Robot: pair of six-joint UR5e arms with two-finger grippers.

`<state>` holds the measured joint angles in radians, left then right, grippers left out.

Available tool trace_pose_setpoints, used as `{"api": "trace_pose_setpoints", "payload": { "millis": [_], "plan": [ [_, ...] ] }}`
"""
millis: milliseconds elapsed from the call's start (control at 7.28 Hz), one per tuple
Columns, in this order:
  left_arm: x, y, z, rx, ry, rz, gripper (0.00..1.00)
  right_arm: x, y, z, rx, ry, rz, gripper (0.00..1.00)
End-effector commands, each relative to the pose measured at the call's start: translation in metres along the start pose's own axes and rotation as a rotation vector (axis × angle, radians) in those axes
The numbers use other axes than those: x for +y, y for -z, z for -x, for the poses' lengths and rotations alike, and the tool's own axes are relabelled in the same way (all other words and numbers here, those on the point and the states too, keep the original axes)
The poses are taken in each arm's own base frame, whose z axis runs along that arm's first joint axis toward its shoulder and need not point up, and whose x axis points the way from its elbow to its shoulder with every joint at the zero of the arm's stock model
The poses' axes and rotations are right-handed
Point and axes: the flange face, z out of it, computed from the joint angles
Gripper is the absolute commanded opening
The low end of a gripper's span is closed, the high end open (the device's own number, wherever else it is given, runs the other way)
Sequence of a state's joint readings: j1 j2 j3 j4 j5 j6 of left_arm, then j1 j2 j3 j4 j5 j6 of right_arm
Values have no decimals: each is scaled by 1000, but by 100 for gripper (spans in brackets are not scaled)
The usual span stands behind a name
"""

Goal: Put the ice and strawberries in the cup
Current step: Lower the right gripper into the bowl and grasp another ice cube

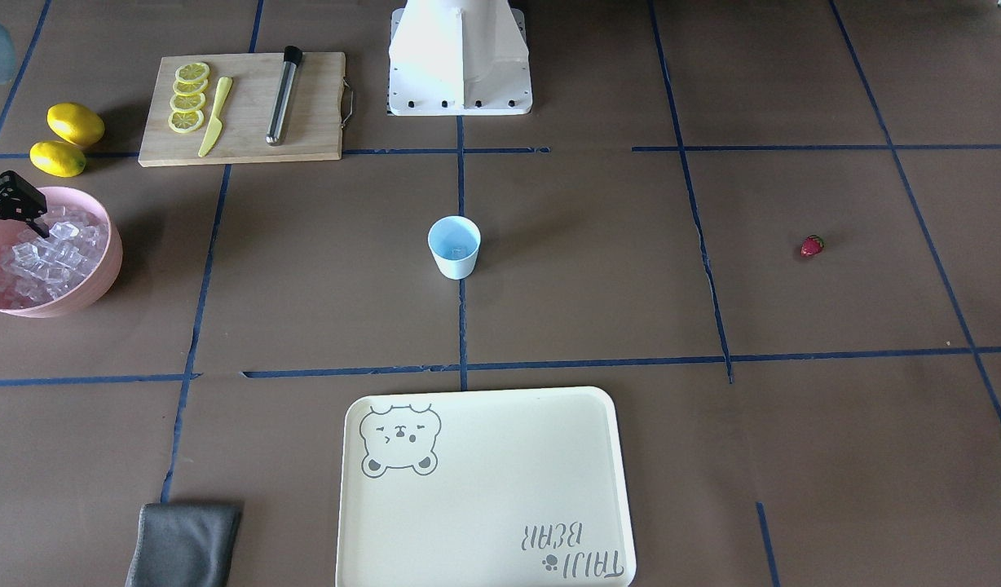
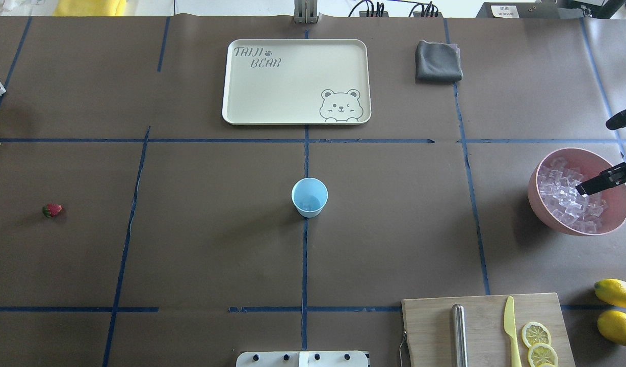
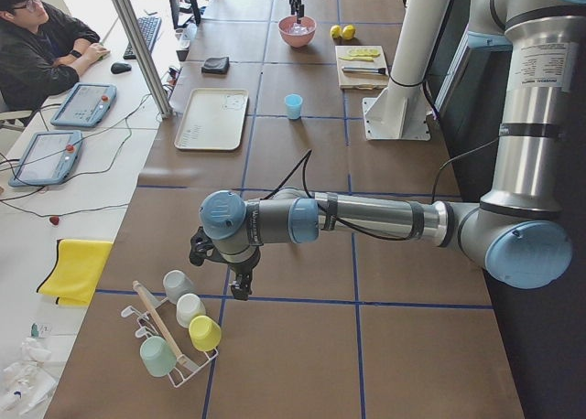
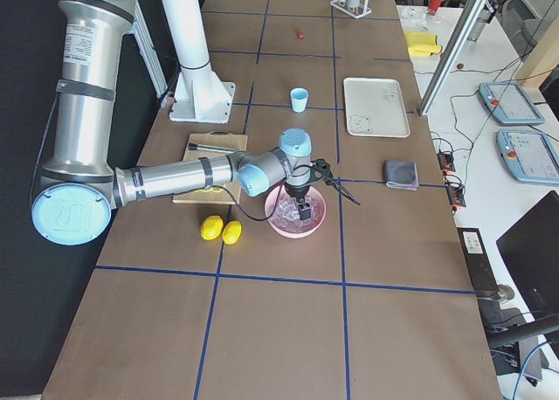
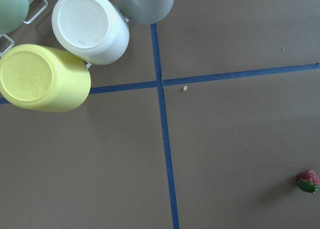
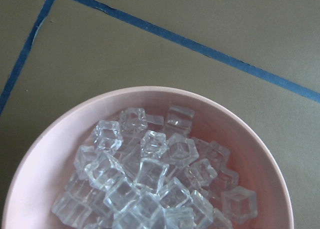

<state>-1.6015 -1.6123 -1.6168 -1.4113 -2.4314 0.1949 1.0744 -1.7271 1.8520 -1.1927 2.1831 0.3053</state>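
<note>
The light blue cup (image 2: 309, 197) stands upright at the table's centre, also seen in the front view as the cup (image 1: 454, 247). The ice (image 6: 150, 179) is piled in a pink bowl (image 2: 540, 204) at the robot's right. My right gripper (image 2: 595, 158) hangs over that bowl, open wide, nothing between its fingers; one fingertip (image 1: 41, 231) is just above the cubes. A single red strawberry (image 2: 52, 210) lies far to the left, apart from everything, and shows low right as the strawberry (image 5: 307, 181) in the left wrist view. My left gripper (image 3: 224, 271) shows only in the left side view; it is open.
A wooden cutting board (image 1: 305, 106) holds lemon slices, a yellow knife and a metal muddler; two lemons (image 1: 67, 137) lie beside it. A cream tray (image 2: 231, 102) and a grey cloth (image 2: 438, 61) lie at the far side. A rack of upturned cups (image 5: 85, 26) stands near the left gripper.
</note>
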Motion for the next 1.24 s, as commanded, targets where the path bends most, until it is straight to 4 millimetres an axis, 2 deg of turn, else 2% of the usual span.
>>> {"api": "trace_pose_setpoints", "payload": {
  "millis": [0, 687, 824, 1099],
  "plan": [
    [-1, 0, 0, 0, -1, -1, 100, -2, -5, -2, 5, -2, 5, 95],
    [-1, 1, -1, 0, -1, -2, 100, -5, -8, 3, 4, 12, 7, 91],
    [0, 0, 0, 0, 2, 0, 100, -3, -15, 1, 4, 9, 21, 91],
    [0, 0, 0, 0, 2, 0, 100, -5, -17, 2, 3, 11, 23, 90]
  ]
}}
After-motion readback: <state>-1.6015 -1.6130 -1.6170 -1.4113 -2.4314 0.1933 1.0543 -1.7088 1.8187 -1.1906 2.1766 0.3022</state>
